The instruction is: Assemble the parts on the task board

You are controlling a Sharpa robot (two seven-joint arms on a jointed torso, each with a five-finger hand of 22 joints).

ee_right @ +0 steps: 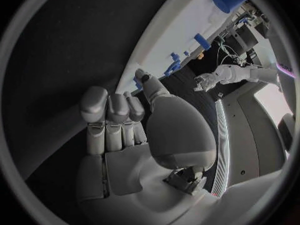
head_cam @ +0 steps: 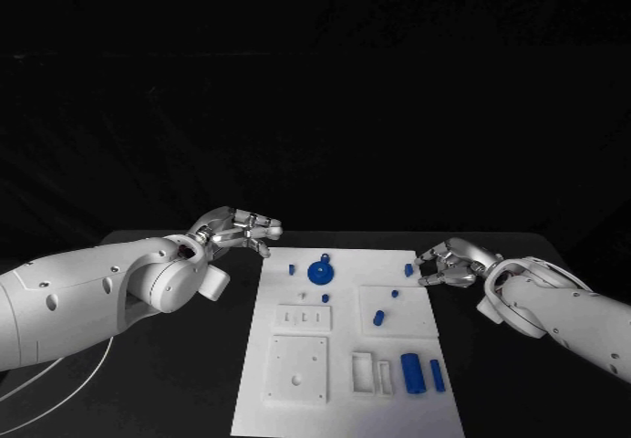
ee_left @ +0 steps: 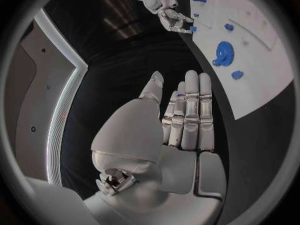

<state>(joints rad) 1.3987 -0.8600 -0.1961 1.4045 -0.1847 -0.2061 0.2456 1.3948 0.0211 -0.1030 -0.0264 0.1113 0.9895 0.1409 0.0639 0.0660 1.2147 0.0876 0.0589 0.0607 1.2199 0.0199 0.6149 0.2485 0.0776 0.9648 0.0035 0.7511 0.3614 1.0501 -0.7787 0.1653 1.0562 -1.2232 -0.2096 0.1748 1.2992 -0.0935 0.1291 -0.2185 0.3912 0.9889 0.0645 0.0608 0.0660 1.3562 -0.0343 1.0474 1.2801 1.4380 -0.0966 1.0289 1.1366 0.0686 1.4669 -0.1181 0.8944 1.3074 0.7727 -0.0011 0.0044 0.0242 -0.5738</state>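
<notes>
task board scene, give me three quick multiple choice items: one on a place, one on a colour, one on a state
1. Where does the round gear lie on the task board?
A near the far edge
B at the near edge
C off the board

2. What colour are most of the loose parts?
A red
B blue
C green

3. What is the left robot hand holding?
A the gear
B a peg
C nothing

Answers: 1 A, the head view shows the gear by the far edge. 2 B, most small pieces are blue. 3 C, the left wrist view shows straight fingers with a bare palm.

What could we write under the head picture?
Two robot hands, left and right, hover beside the white task board with blue parts.
</notes>
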